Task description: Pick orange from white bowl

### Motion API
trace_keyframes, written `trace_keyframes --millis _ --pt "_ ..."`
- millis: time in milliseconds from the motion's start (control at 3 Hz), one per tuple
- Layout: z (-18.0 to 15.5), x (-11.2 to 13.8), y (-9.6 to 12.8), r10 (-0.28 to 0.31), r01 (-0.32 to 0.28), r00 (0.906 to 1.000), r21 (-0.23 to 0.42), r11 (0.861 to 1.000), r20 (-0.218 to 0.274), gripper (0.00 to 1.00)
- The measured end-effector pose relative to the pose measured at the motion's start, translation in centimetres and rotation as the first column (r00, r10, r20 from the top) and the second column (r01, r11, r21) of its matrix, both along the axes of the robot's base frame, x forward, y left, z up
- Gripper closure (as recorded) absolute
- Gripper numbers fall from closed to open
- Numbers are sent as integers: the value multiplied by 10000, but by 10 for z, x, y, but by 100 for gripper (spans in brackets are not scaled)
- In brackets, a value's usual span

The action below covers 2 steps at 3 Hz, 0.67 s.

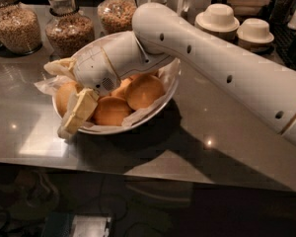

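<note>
The white bowl (138, 120), lined with crinkled white paper, stands on the steel counter and holds several oranges. My gripper (64, 98) reaches into its left side from the right. Its two tan fingers are spread, one behind (59, 66) and one in front (79, 113) of the dull yellowish-tan orange (65, 94) at the bowl's left edge. The orange still rests in the bowl, partly hidden by the wrist. Brighter oranges (144, 91) lie to its right.
Three glass jars of nuts and grains (69, 31) stand behind the bowl. Small upturned white bowls (217, 18) sit at the back right. The counter's front edge (138, 164) runs just below the bowl. My arm (227, 68) spans the right side.
</note>
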State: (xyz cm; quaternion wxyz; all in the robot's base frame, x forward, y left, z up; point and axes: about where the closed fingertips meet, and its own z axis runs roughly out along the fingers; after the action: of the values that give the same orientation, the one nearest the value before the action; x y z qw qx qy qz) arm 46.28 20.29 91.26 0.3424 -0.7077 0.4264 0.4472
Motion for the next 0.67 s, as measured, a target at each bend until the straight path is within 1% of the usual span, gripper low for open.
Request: trace_keyframes --millis 333,667 --pt "-2 24 -25 -1239 1228 9919 386 9917 284 0" --pt "-3 24 -25 -1228 1218 9920 369 9919 276 0"
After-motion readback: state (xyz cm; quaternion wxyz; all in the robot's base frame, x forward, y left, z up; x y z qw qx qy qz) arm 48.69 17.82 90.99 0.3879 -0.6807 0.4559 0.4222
